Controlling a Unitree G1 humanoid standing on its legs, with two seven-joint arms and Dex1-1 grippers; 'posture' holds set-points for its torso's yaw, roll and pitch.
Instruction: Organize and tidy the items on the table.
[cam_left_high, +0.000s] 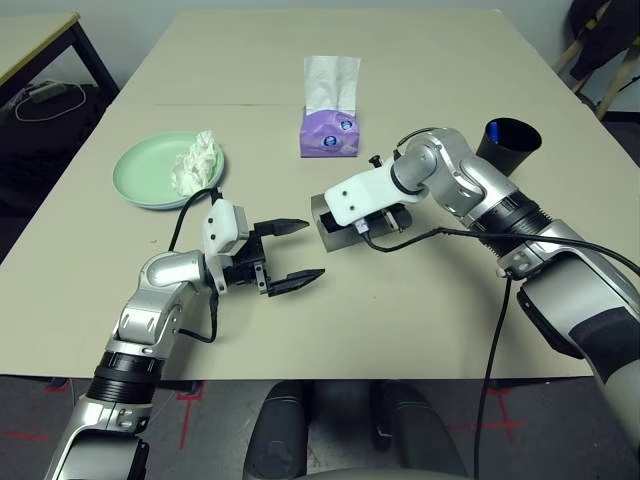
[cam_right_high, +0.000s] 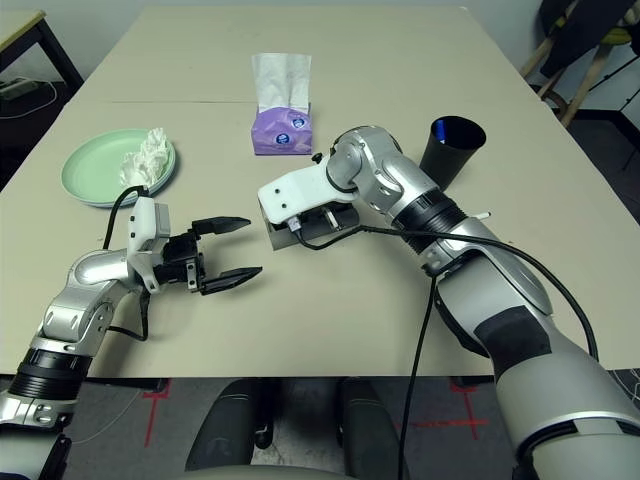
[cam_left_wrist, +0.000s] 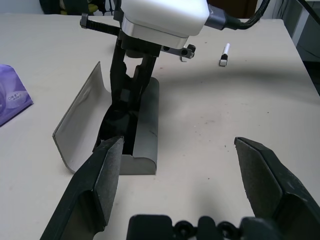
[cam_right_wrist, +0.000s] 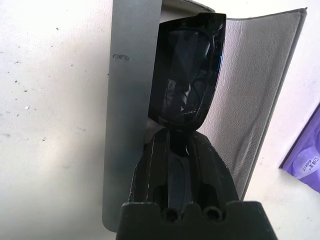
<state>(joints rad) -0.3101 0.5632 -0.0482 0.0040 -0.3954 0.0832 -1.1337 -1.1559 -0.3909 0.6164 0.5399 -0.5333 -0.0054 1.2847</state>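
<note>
Head view: grey glasses case (cam_left_high: 335, 222) is sitting open mid-worktop (cam_left_high: 420, 320), lid flap up, long axis running roughly left-right. Right gripper (cam_left_high: 375, 222) is reaching down into it. Left gripper (cam_left_high: 298, 250) is hovering just left of the case, jaws spread wide, nothing in them. Bare worktop in front; tissue box (cam_left_high: 330, 132) behind, green plate (cam_left_high: 150, 170) with crumpled tissue (cam_left_high: 197, 162) far left, black cup (cam_left_high: 508, 147) right.

Left wrist view: case is lying end-on, pen (cam_left_wrist: 224, 55) well beyond.

Right wrist view: jaws are letting go of the black sunglasses (cam_right_wrist: 187, 75), folded, lying along the case trough.
</note>
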